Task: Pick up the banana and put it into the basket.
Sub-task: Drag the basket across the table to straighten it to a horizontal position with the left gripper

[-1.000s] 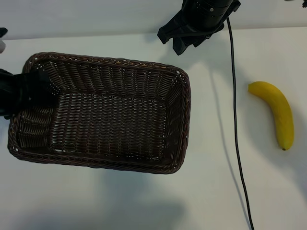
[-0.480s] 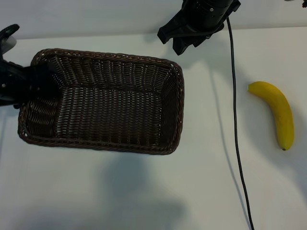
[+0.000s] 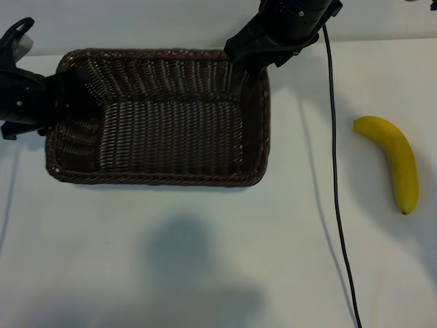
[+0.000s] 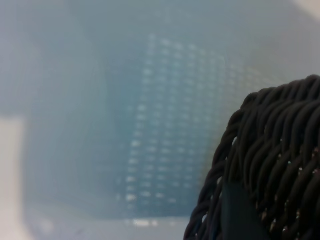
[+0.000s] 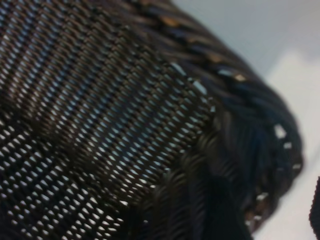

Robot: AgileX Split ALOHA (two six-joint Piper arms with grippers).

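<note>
Entry, listed from the near edge outward. Nearest us, the white desk [image 3: 82, 287] carries only a soft shadow [image 3: 181, 246] and a thin black cable [image 3: 334, 178] that runs away toward the far side. Next, well to the right of the cable, lies the banana [image 3: 395, 158]. It rests flat on the desk with its dark tip toward us, untouched and well apart from both arms. Left of the cable, and farther off, is the basket [image 3: 157, 179], with nothing in it. Its left wall is clamped in the left pincer [image 3: 58, 102], and the left wrist view shows the braided rim right against one finger. Farthest away, the right pincer [image 3: 256, 58] hangs over the basket's far right corner. Its jaws are apart, and we judge that it holds nothing. Step in hand, as we judge it: placing the basket, with the banana not yet fetched. The next move calls for the right pincer to travel right and toward us, over the cable. It should then come down across the banana's middle and close there. The left pincer would meanwhile let go of the basket.
</note>
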